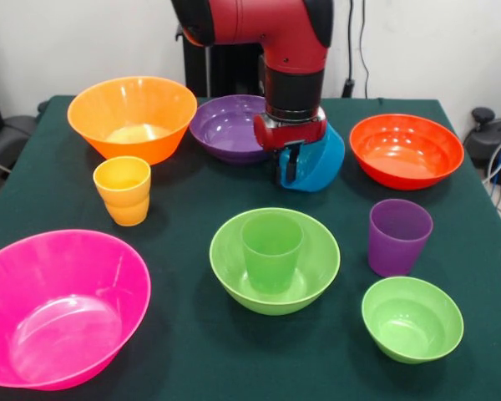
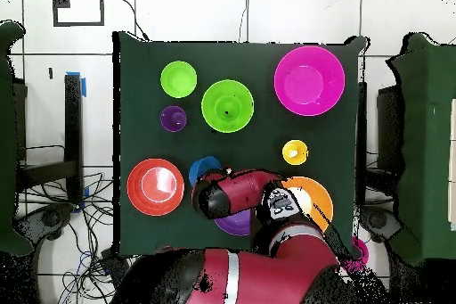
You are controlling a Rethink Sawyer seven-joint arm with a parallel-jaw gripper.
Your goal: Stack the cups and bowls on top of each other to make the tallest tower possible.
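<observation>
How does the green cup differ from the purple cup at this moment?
The green cup stands inside the lime-green bowl; the purple cup stands directly on the table. The green cup matches its bowl in colour, while the purple cup stands out against the dark cloth. Both are upright, open side up, and untouched by the gripper.

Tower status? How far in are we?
Done: green cup stands in the lime-green bowl. In hand: gripper is shut on the blue bowl, tilted by the purple bowl. Left: placing it, then purple cup and small green bowl; nothing else stacked.
</observation>
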